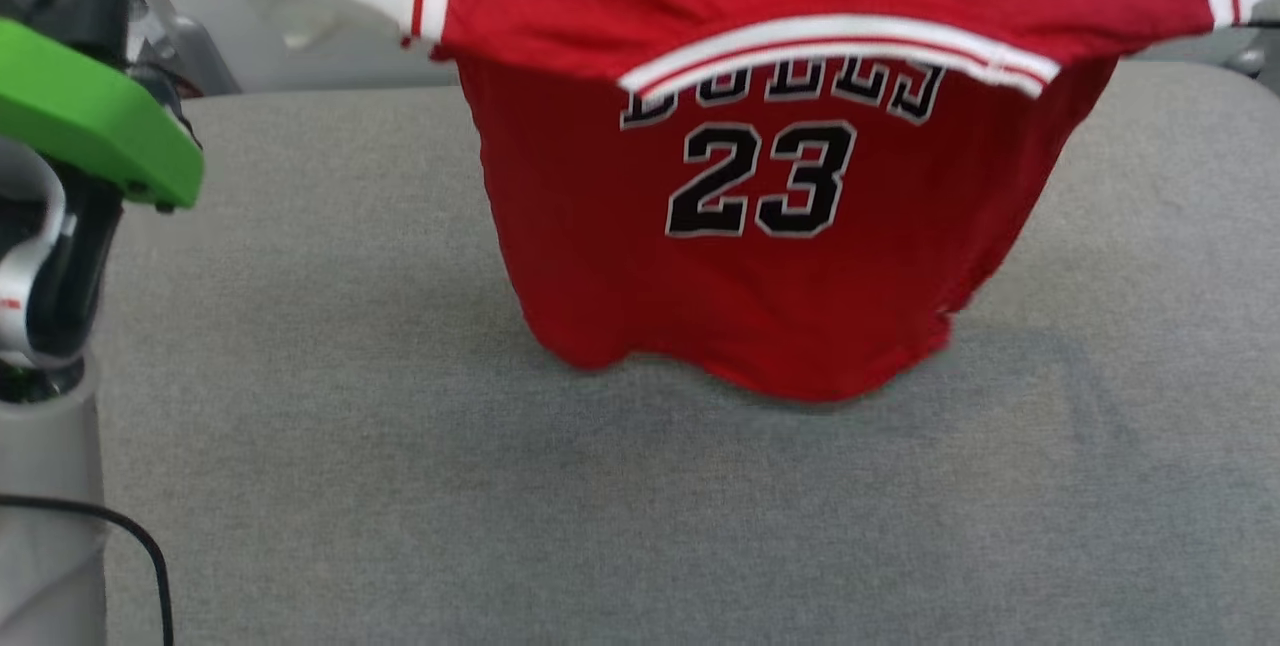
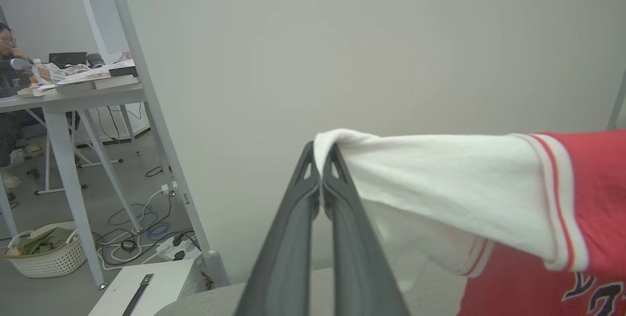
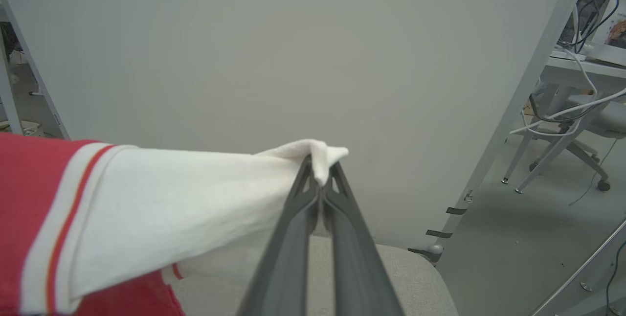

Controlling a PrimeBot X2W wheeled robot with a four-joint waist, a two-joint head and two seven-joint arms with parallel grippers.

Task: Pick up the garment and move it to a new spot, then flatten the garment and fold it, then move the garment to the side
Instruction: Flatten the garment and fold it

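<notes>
The garment (image 1: 780,226), a red jersey with black "23" lettering, hangs stretched above the grey table (image 1: 600,506), its bottom hem brushing the cloth surface. In the left wrist view my left gripper (image 2: 322,157) is shut on the tip of a white sleeve of the garment (image 2: 440,184). In the right wrist view my right gripper (image 3: 320,164) is shut on the other white sleeve of the garment (image 3: 195,198). The jersey spans between the two grippers, held up by its sleeves.
My left arm, with a green part and a black cable (image 1: 90,126), is at the table's left edge. A pale wall panel (image 2: 342,52) rises behind the table. A desk with a seated person (image 2: 10,56), floor cables and a basket (image 2: 44,252) lie off to the left. Chairs (image 3: 577,145) stand to the right.
</notes>
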